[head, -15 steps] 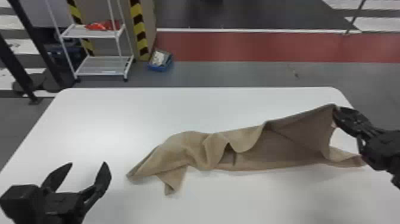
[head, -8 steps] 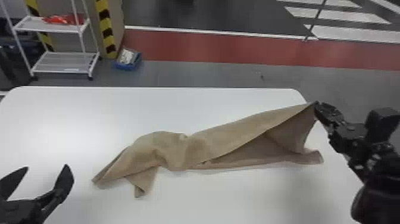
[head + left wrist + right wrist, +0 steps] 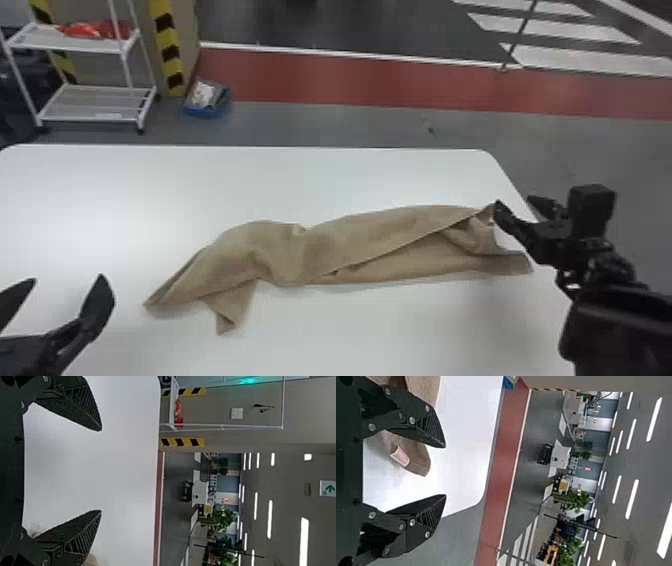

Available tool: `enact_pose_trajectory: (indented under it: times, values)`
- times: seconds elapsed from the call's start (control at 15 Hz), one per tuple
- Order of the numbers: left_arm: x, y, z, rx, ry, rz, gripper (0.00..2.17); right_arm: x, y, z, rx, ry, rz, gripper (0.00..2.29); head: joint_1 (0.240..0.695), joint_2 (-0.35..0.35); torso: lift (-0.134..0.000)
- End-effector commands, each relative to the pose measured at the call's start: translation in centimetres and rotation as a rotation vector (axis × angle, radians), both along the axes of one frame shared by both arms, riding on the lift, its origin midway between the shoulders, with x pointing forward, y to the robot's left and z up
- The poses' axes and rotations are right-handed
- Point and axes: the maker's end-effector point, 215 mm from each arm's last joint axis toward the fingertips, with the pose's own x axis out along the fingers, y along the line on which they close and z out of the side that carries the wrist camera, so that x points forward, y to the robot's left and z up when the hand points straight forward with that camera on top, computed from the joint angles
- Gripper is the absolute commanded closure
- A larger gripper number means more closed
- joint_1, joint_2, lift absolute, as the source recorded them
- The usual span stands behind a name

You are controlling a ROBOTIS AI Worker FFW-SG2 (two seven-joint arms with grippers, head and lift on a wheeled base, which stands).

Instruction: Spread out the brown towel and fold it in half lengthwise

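Note:
The brown towel lies rumpled in a long strip across the table, with a flap sticking out near its left end and a fold at its right end. At that right end my right gripper is open, one finger beside the towel's corner. In the right wrist view my right gripper has nothing between its fingertips, and the towel with a pale label lies behind them. My left gripper stands open left of the towel; in the left wrist view the left gripper has bare table between its fingers.
The white table has bare surface behind and in front of the towel. Beyond its far edge stand a white shelf rack and a blue bin on the floor.
My right gripper has let go of the towel's raised right corner, which has dropped toward the table. The head view has shifted rightward, and the left gripper shows farther left in it.

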Motion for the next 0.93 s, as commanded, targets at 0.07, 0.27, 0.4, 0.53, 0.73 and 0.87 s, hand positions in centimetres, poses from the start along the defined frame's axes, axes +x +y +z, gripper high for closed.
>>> enact_pose_trajectory:
  times: [0.07,0.27,0.4,0.53,0.73,0.87]
  values:
    - [0.0,-0.4,0.0,-0.005,-0.002,-0.016,0.16,-2.3,0.8,0.6,-0.031,-0.008,0.03,0.05,0.695,-0.168,-0.124]
    - [0.1,-1.8,0.0,-0.014,-0.003,-0.077,0.18,-3.9,1.8,0.9,-0.022,-0.033,0.063,0.06,0.695,-0.169,-0.124]
    - [-0.2,-3.8,0.2,-0.026,-0.009,-0.17,0.25,-4.4,1.3,0.8,-0.023,-0.032,0.053,0.06,0.695,-0.175,-0.124]
    - [-0.7,-6.2,0.4,-0.025,-0.017,-0.293,0.27,-4.6,0.8,1.0,-0.002,-0.043,0.041,0.06,0.695,-0.195,-0.124]
    - [-1.8,-9.6,0.8,-0.003,-0.031,-0.458,0.27,-4.7,0.6,1.0,0.007,-0.045,0.034,0.06,0.695,-0.257,-0.124]
    - [-2.2,-10.7,0.2,0.03,-0.016,-0.506,0.27,-4.7,0.5,1.0,0.03,-0.05,0.03,0.06,0.695,-0.283,-0.124]
